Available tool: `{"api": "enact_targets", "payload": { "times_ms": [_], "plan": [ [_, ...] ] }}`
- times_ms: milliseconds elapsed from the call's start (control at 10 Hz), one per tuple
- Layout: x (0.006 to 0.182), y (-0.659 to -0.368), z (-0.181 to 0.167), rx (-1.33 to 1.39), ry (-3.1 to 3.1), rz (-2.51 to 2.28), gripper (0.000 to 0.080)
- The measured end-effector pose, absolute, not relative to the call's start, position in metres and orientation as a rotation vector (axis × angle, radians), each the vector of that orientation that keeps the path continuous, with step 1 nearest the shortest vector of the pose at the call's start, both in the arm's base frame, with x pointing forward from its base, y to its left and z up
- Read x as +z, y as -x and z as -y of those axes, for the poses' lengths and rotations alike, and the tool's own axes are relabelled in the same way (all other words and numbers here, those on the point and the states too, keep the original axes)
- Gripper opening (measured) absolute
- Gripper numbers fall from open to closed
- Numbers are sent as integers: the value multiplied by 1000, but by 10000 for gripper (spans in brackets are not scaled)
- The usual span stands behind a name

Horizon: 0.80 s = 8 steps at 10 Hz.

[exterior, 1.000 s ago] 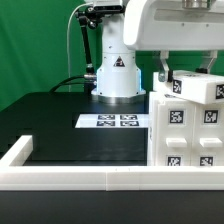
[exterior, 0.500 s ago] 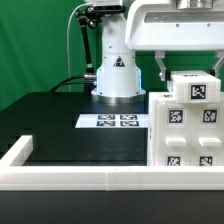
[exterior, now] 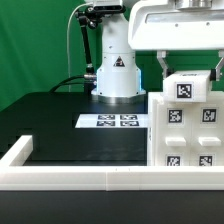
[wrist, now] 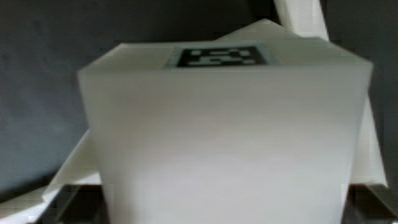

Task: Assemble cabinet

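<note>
The white cabinet shell [exterior: 186, 140] stands at the exterior view's right, with tags and drawer fronts on its near face. A white tagged block [exterior: 190, 90] sits on top of it, roughly level. My gripper [exterior: 190, 70] reaches down from above, its dark fingers [exterior: 163, 68] flanking the block on both sides, shut on it. In the wrist view the block [wrist: 214, 130] fills most of the frame, tag on its far end, and my gripper [wrist: 217, 214] holds it at the near end. Parts of the shell [wrist: 295, 20] show behind it.
The marker board [exterior: 116, 121] lies on the black table in front of the robot base [exterior: 116, 78]. A long low white border rail [exterior: 70, 179] runs along the front edge and up the exterior view's left side. A green backdrop stands behind.
The block in my gripper has turned and shifted over the shell: its tag moved from the exterior view's right edge of the block to its front middle, and the block now sits level.
</note>
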<state>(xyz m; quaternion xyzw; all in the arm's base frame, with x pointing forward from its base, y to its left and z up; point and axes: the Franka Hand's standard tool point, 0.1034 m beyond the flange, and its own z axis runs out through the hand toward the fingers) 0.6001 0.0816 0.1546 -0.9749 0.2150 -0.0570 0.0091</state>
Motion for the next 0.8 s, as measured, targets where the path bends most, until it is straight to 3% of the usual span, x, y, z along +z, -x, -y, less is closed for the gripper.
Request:
{"api": "enact_targets", "payload": {
  "times_ms": [800],
  "plan": [
    [154, -599, -98, -146, 2516, -1744, 564]
  ]
}}
